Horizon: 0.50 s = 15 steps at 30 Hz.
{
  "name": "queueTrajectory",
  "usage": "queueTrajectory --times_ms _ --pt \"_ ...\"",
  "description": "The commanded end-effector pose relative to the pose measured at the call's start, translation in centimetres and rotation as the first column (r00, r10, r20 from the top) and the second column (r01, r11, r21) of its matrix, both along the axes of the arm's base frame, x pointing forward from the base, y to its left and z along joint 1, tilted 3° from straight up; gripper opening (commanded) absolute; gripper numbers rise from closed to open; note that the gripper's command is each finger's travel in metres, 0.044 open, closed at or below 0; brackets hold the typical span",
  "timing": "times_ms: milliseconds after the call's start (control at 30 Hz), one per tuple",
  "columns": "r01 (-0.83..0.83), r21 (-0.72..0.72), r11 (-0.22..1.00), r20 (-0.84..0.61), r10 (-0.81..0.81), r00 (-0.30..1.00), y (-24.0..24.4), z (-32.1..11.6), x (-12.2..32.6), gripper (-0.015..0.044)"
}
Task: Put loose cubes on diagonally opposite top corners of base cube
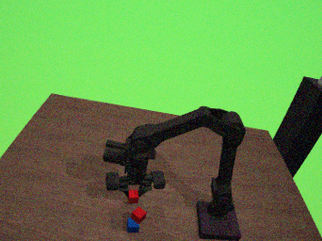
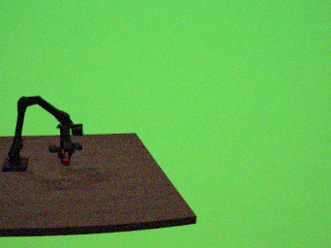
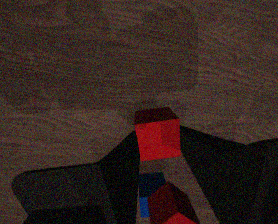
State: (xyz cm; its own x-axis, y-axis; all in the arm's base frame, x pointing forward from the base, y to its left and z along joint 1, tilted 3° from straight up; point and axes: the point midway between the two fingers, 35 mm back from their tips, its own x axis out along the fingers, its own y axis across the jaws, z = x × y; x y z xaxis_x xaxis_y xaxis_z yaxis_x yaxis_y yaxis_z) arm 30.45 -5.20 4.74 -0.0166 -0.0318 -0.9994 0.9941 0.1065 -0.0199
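Though barely visible outside, blue [image 1: 133,226] [image 3: 144,206] shows from above.

Far cube [image 1: 134,197] [image 3: 159,140]: between the fingers of the gripper [image 1: 134,195] [image 2: 66,161] [image 3: 156,132], farthest up the table in the top view
Middle cube [image 1: 138,215] [image 3: 170,201]: before the far cube, apart from it, turned at an angle
Near cube [image 1: 133,227] [image 3: 144,206]: just before the middle cube, slightly left; whether they touch, I can't tell
Arm's base plate [image 1: 205,227] [image 2: 7,169]: on the table [image 1: 47,171] [image 2: 126,191], right of all three cubes from above
Dark upright slab [image 1: 297,129]: past the table's right edge
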Motion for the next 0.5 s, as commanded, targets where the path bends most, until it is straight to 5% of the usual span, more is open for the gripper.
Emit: queueTrajectory --times_ms 0,467 --pt "0.0 -0.006 1.0 0.017 0.0 1.0 -0.1 1.8 0.5 0.0105" --pt "0.0 -0.006 1.0 0.017 0.0 1.0 0.1 6.3 0.4 0.0105"
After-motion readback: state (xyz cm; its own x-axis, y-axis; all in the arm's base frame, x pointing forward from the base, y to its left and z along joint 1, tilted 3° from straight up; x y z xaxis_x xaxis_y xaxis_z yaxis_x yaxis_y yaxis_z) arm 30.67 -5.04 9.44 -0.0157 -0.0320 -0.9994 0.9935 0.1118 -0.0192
